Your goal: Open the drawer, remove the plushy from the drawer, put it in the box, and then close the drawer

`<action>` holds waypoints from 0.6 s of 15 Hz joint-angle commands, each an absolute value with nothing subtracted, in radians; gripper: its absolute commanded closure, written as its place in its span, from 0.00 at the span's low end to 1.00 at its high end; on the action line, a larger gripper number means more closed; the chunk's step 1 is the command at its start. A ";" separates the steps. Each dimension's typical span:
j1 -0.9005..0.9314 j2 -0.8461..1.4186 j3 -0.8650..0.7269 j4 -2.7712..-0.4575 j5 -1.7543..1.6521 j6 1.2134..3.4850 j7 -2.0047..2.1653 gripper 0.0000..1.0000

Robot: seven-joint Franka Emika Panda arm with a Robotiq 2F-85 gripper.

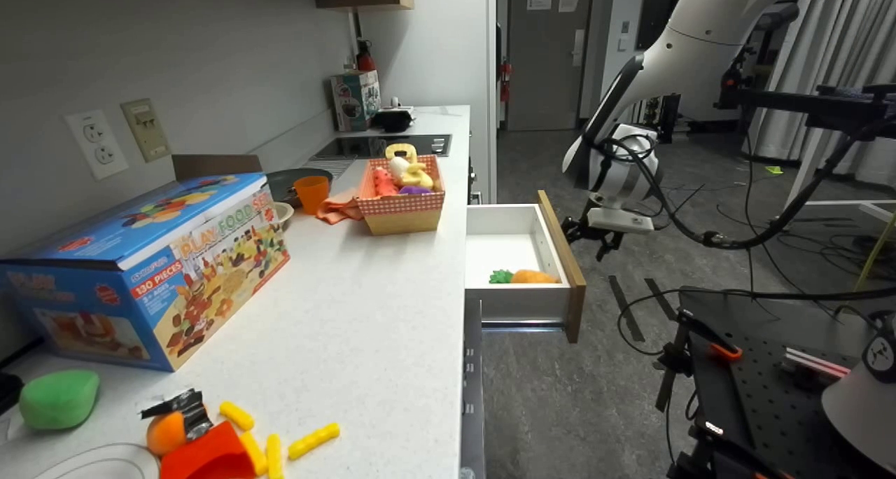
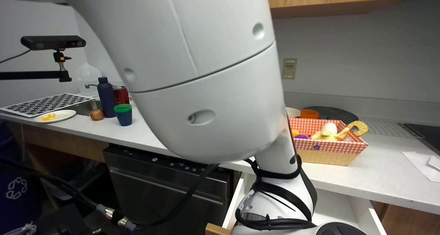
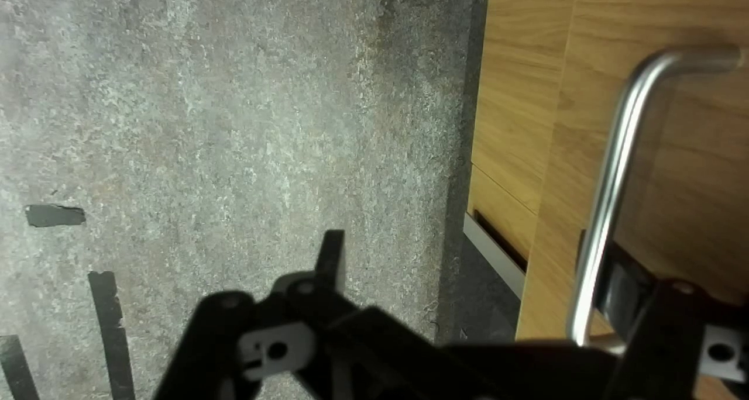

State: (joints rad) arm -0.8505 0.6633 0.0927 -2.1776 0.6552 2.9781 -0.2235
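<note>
Apparently, 1 of the 4 steps is done. Nearest is the gripper [image 3: 462,251], jaws spread wide and holding nothing, close beside the handle [image 3: 615,166]; whether it touches, I cannot tell. Past that, the drawer [image 1: 507,246] stands open, the plush carrot [image 1: 528,276] lying inside. Farther off, the basket [image 1: 404,223] sits on the counter [image 1: 378,304]. Taking out, putting in and closing remain.
</note>
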 commanded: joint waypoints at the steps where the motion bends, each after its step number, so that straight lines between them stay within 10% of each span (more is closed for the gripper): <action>1: -0.865 0.666 0.103 -2.175 0.627 2.978 -0.201 0.00; 9: -1.081 0.581 0.339 -2.264 0.584 3.039 -0.408 0.00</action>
State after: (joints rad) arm -0.9384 0.6770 0.1946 -2.1765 0.6261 3.0315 -0.2965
